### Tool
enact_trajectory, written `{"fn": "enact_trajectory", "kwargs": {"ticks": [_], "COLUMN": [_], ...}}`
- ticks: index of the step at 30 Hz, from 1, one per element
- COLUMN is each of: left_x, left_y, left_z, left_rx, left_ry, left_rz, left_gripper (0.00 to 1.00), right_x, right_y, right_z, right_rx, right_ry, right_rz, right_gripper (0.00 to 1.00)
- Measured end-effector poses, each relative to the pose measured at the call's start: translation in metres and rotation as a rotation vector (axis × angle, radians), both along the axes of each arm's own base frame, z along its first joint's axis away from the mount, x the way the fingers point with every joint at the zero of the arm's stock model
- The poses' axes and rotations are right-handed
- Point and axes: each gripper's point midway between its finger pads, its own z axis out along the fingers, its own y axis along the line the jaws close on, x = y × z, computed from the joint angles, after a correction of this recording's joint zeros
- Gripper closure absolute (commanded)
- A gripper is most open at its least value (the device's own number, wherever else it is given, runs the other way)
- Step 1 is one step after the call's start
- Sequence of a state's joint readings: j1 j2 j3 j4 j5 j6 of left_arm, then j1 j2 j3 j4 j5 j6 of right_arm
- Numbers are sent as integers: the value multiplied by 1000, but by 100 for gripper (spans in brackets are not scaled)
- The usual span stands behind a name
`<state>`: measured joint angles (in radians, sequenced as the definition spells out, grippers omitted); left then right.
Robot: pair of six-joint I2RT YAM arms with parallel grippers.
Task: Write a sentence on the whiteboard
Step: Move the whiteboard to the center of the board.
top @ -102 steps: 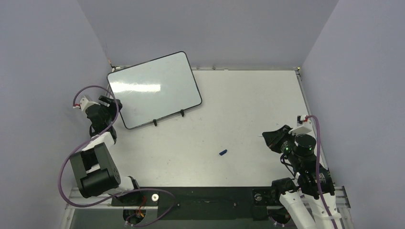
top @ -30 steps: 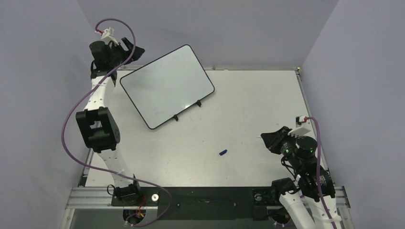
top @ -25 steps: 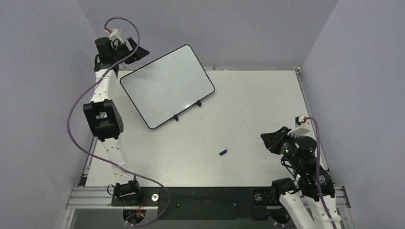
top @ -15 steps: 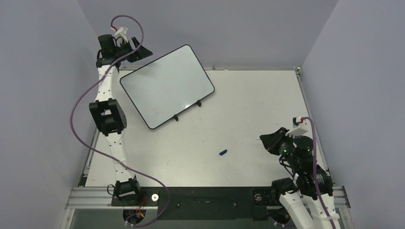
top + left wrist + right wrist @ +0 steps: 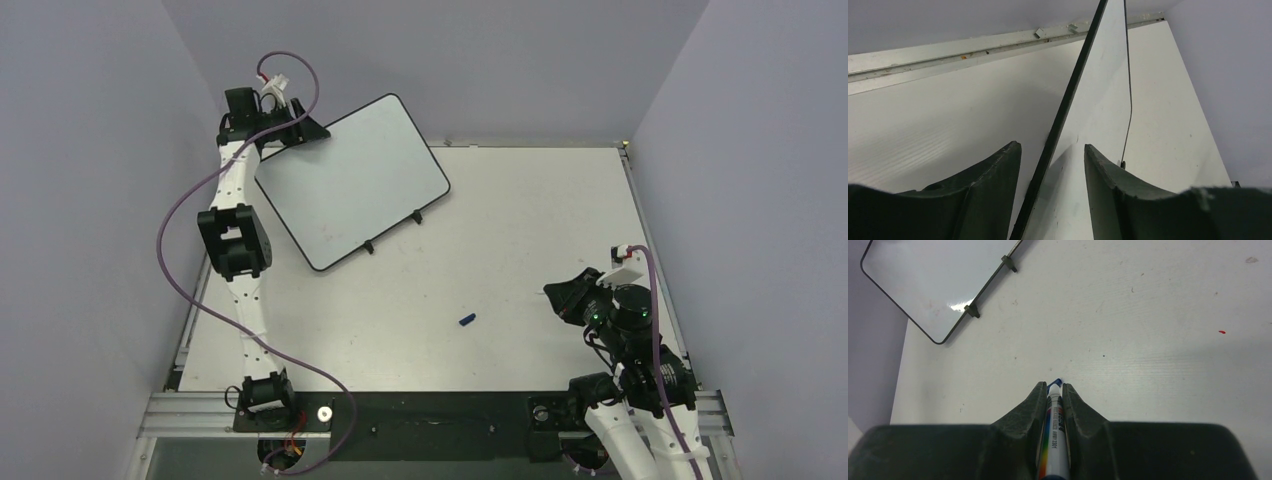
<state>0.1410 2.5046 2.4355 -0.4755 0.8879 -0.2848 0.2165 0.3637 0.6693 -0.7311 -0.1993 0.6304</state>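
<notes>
whiteboard stands blank at the far left of the table, its top edge between the parted jaws of the left gripper, while the right gripper pinches a marker well apart; next, it seems, the left must clamp before writing starts.

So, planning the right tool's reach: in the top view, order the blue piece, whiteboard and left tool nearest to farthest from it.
1. The blue piece, just to its left.
2. The whiteboard, back left.
3. The left tool, at the whiteboard's far-left corner.
</notes>
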Motion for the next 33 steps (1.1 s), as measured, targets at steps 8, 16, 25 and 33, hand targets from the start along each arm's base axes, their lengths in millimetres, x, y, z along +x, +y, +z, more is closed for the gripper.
{"fn": "enact_trajectory", "kwargs": {"ticks": [8,16,25,33], "left_x": [-10,-23,-63,-123], "left_y": [-9,-38,-96,-148], "left_z": [-4,-9,-7,-7], "left_rx": [6,32,98,38], "left_ry": [0,-8,4,3], "left_rz": [-63,-160,-196,-210], "left_gripper": [82,97,100,100], "right_x": [0,0,-2,-7], "right_y": [0,0,1,2], "right_z": [0,0,2,10], "right_rx": [-4,-5,2,25], "right_ry": [-2,-3,-10,-52], "right_rz": [3,5,13,13], "right_gripper": [100,100,100,100]}}
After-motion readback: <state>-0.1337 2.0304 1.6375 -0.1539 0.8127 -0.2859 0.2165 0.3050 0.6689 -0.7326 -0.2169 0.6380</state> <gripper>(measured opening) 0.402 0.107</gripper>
